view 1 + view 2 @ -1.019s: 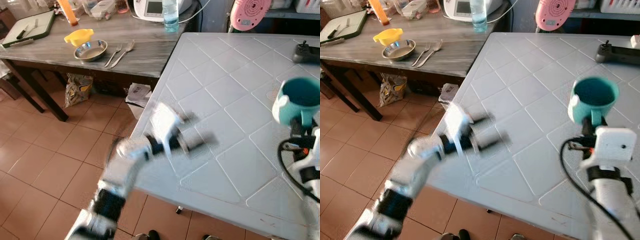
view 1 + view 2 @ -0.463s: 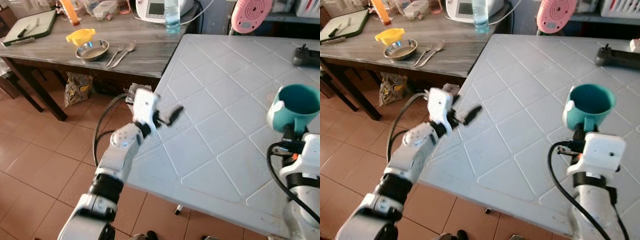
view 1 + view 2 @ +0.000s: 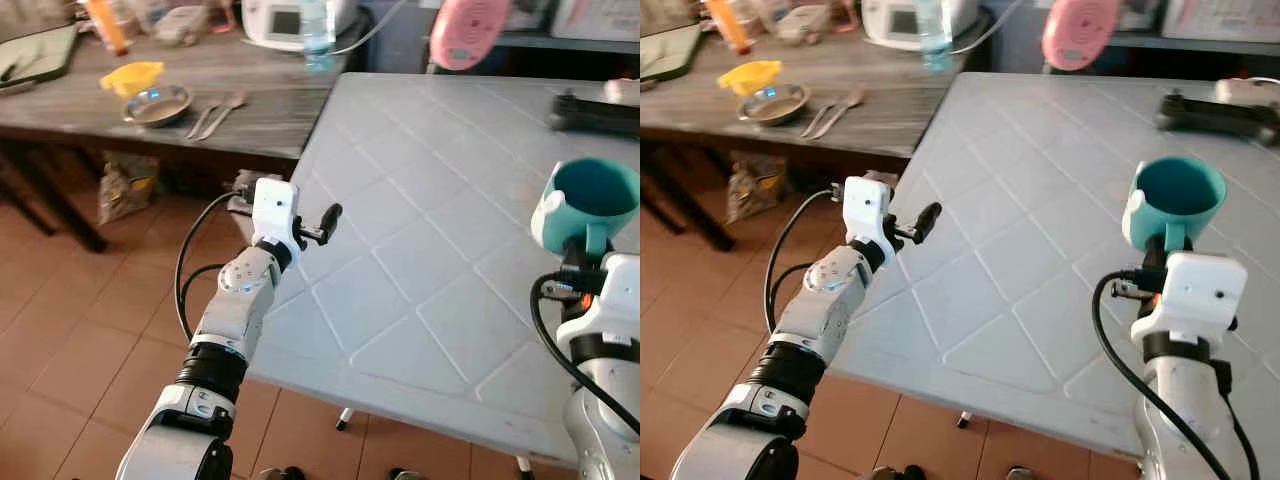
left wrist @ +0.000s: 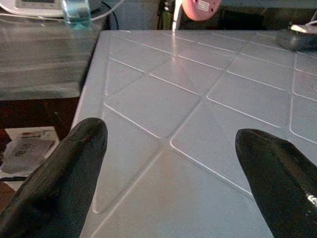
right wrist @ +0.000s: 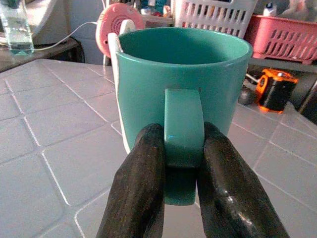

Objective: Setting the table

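Note:
A teal mug (image 3: 590, 205) is held upright above the right side of the white table (image 3: 420, 210), my right gripper (image 5: 181, 163) shut on its handle. In the right wrist view the two black fingers (image 5: 136, 193) pinch the handle from both sides. My left gripper (image 3: 322, 222) hovers over the table's left edge, open and holding nothing; its spread fingers (image 4: 64, 173) frame bare tabletop in the left wrist view. On the wooden side table (image 3: 220, 90) lie a metal bowl (image 3: 153, 103), a yellow dish (image 3: 132, 75), a fork and a spoon (image 3: 218, 108).
A water bottle (image 3: 316, 35) and a white appliance (image 3: 272, 18) stand at the side table's back. A black controller (image 3: 592, 108) lies at the white table's far right, a pink fan (image 3: 468, 28) behind it. Tiled floor (image 3: 70, 320) lies to the left.
My left arm has pulled back from over the table toward its left edge and steadied. The mug stays held at the right. The camera has shifted slightly.

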